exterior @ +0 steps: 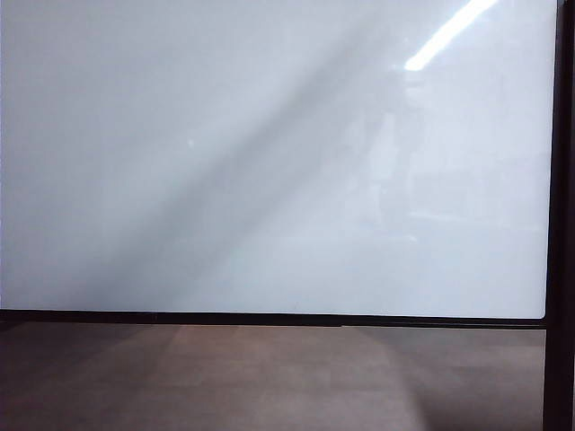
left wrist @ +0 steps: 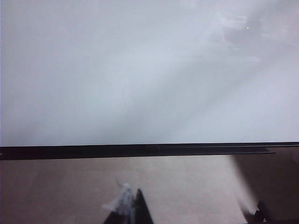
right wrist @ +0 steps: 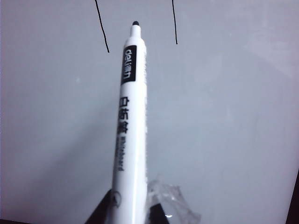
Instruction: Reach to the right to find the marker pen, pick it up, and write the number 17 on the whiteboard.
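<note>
From the exterior view I see only the whiteboard (exterior: 269, 162), glossy and blank in this stretch, its thin black frame along the lower edge, with the brown wood-grain table (exterior: 269, 377) below it; neither arm is in sight, and no strokes show here. In the left wrist view the same board fills most of the picture above the table, and only the dark tips of the left gripper (left wrist: 196, 212) poke in at the edge, set close together with nothing between them, so I read it as closed and empty, hanging back from the board. In the right wrist view the right gripper (right wrist: 128, 210) is closed on the lower barrel of the marker pen (right wrist: 131, 121), some clear tape showing on one finger. The pen is uncapped, its black tip pointing at the board close to two thin black strokes (right wrist: 102, 28); whether the tip touches the surface I cannot tell. I judge the pen light, rigid and smooth-bodied, so it could slip or pivot under writing pressure; a hold low on the barrel, as here, leaves the tip clear.
</note>
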Motion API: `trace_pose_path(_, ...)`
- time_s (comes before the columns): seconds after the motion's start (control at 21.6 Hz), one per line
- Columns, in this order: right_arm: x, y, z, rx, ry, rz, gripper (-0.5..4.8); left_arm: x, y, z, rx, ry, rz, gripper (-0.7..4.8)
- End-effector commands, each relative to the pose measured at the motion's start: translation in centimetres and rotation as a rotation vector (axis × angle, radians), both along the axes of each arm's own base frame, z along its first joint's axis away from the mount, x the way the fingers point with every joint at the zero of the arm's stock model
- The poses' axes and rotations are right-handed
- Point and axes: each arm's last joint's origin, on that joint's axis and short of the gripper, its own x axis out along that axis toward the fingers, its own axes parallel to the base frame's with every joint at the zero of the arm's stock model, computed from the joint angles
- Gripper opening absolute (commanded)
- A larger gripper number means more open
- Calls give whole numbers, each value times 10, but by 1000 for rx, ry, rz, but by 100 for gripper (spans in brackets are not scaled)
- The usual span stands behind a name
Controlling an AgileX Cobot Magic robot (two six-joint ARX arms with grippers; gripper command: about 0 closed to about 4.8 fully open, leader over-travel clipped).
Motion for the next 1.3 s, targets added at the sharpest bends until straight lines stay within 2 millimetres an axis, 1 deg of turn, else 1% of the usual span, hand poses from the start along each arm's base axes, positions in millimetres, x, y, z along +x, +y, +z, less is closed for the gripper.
trace_pose_path(0.05,-1,0,3,8,-21,5,-4,0,0,1,0,-13,-4,-5)
trace_pose_path(0.32,-1,0,3,8,-22,5,-4,0,0,1,0,-12,-3,-5)
trace_pose_path(0.56,-6,-3,1,-4,-14,1,-4,0,0,1,0,-12,-2,-5)
trace_pose_path(0.74,-15,-7,-10,-19,15,1,-4,0,0,1,0,-12,-3,-5)
trace_pose_path(0.97,-28,-15,-23,-1,5,5,-4,0,0,1,0,-12,-3,-5)
trace_pose_path(1.3,-44,-23,-26,-5,11,5,-4,0,0,1,0,-12,-3,-5)
